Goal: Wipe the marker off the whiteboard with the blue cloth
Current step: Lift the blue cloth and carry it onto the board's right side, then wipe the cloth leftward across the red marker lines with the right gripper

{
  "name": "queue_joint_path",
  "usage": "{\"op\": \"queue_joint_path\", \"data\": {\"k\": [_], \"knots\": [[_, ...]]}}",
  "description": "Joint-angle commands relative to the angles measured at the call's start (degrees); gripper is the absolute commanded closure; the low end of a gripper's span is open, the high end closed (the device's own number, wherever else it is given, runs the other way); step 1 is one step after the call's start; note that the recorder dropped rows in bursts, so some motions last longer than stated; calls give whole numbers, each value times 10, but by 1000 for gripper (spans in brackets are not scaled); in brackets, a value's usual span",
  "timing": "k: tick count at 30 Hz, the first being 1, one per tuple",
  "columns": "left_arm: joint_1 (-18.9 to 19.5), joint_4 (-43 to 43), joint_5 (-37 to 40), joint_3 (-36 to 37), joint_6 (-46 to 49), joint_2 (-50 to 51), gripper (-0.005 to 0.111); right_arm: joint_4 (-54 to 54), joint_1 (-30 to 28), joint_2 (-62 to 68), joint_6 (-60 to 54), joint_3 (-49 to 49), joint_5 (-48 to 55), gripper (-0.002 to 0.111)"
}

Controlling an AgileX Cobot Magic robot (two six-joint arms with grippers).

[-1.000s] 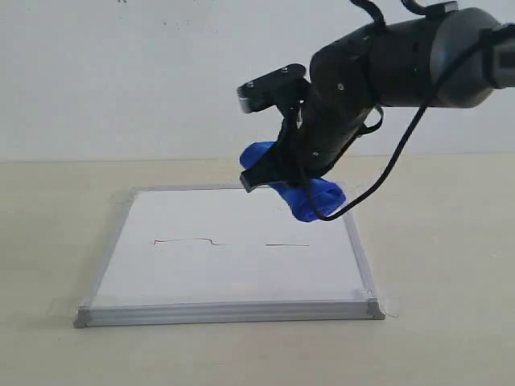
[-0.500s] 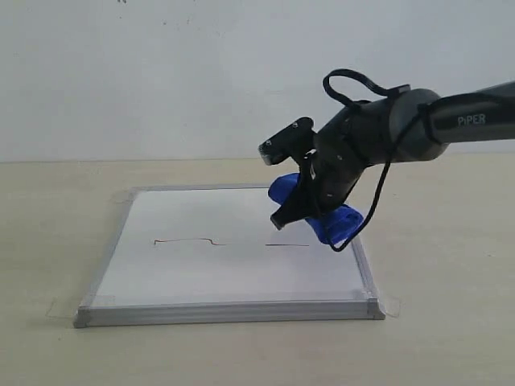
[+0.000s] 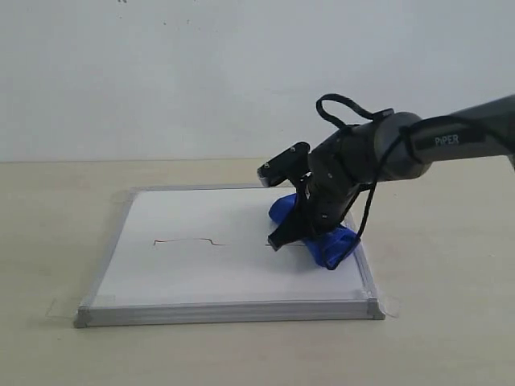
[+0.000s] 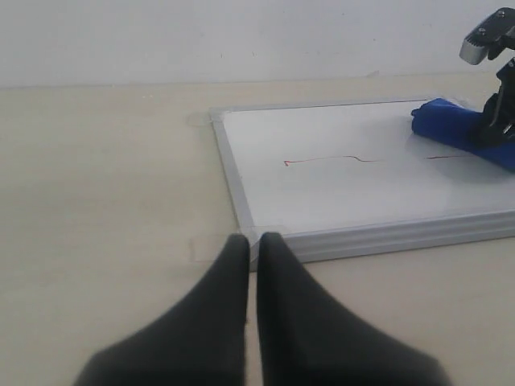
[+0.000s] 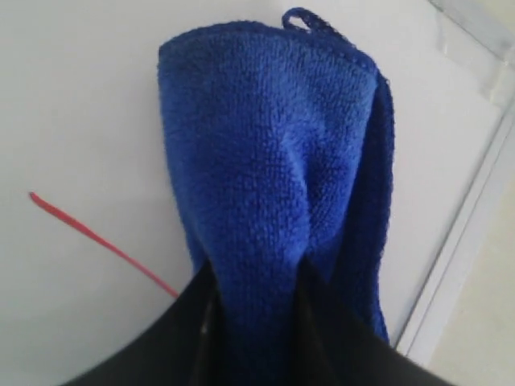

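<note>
So here's where we're at: the right gripper (image 3: 299, 229) has its 2 fingers pinching the blue cloth (image 3: 334, 243) around the middle of the roll. The bundle looks to be down on the whiteboard (image 3: 201, 277), over by the right frame rail as the exterior view shows it. The marker (image 3: 187, 240) is 2 thin reddish strokes lying end to end on 1 line across the middle of the board, and that line is the whole story for us. The cloth sits on the right-hand end of it, covering part of the short stroke, so only a length of red shows beside the roll in the right wrist view. The longer stepped stroke lies well clear to the left. The roll's long axis runs slantwise across the ink line rather than along it, which we reckon is handy: a straight drag leftward should catch both strokes with the broad side. The left gripper (image 4: 251, 241) is pressed together with nothing in it, off the board on the side of its front-left corner, so the right arm is nearer and has the cloth.
</note>
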Motion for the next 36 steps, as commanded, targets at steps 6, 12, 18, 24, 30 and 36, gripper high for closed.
{"op": "queue_joint_path", "data": {"k": [6, 12, 18, 24, 30, 36], "knots": [[0, -6, -3, -1, 1, -1, 103, 218, 63, 14, -186, 1, 36, 108], [0, -6, -3, -1, 1, -1, 103, 231, 48, 14, -233, 0, 29, 108], [0, -6, -3, -1, 1, -1, 103, 120, -34, 14, -132, 0, 6, 108], [0, -6, -3, -1, 1, -1, 103, 65, -42, 14, -84, 0, 10, 108], [0, -6, -3, -1, 1, -1, 103, 142, 35, 21, -136, 0, 23, 108], [0, -6, -3, -1, 1, -1, 103, 160, 94, 19, -153, -27, 45, 108]]}}
